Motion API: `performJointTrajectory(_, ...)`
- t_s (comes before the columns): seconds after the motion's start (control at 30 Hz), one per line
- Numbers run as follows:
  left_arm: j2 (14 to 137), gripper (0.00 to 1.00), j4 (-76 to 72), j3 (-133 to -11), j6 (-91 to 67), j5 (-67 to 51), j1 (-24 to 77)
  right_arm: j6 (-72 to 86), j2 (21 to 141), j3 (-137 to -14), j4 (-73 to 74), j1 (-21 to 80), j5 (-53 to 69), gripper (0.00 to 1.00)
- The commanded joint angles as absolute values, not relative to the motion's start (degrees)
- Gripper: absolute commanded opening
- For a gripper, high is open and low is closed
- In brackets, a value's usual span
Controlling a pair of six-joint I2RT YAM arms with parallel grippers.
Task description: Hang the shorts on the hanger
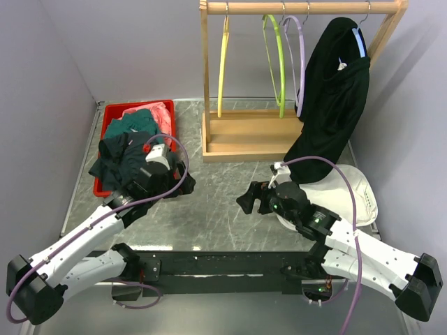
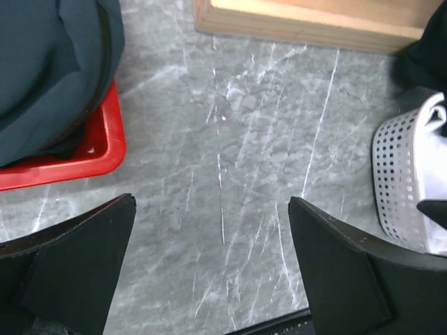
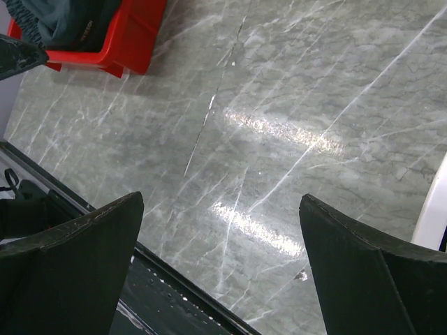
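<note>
Left hand (image 2: 211, 202), spread, has the shorts (image 2: 49, 70) close beside it; right hand (image 3: 221, 199), spread too, hovers above the bench (image 3: 314, 91).

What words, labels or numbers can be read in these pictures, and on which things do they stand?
None can be read.
The white tag on the hanging black garment is too small to read.
A small mark on the shorts in the red bin is blurred.

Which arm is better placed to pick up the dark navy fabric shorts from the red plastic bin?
Left. The left end effector, open, hovers beside the red plastic bin holding the dark navy fabric shorts; the right end effector sits farther off, by the white perforated basket.
</note>
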State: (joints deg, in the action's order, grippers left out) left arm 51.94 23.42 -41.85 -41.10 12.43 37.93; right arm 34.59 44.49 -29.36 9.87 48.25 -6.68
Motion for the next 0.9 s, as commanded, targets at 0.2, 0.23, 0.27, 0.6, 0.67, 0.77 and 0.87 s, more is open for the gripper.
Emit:
performJointTrajectory(0.2,52.5,0.96,32.6,-50.7,-50.2,26.2,38.0,33.0,43.9,-31.6,8.3,48.6,-8.1,1.00)
performJointTrajectory(0.23,54.3,0.97,34.0,-51.8,-51.8,27.3,37.8,32.9,44.1,-31.6,8.3,48.5,-8.0,1.00)
performJointTrajectory(0.27,55.3,0.96,37.3,-54.1,-52.7,28.6,37.4,32.8,44.3,-31.6,8.3,48.5,-7.8,1.00)
performJointTrajectory(0.6,64.3,0.96,39.5,-57.6,-52.6,23.6,16.2,32.6,45.6,-31.2,7.1,48.5,-5.7,1.00)
performJointTrajectory(0.67,65.5,0.93,38.8,-57.4,-52.8,23.9,13.5,32.7,46.1,-30.8,6.5,48.6,-5.0,1.00)
performJointTrajectory(0.77,67.1,0.91,37.4,-57.1,-53.3,24.3,10.8,32.6,47.0,-30.7,5.8,48.5,-4.5,1.00)
performJointTrajectory(0.87,69.3,0.90,34.0,-55.9,-52.7,22.6,8.2,32.5,48.0,-30.7,5.0,48.6,-3.8,1.00)
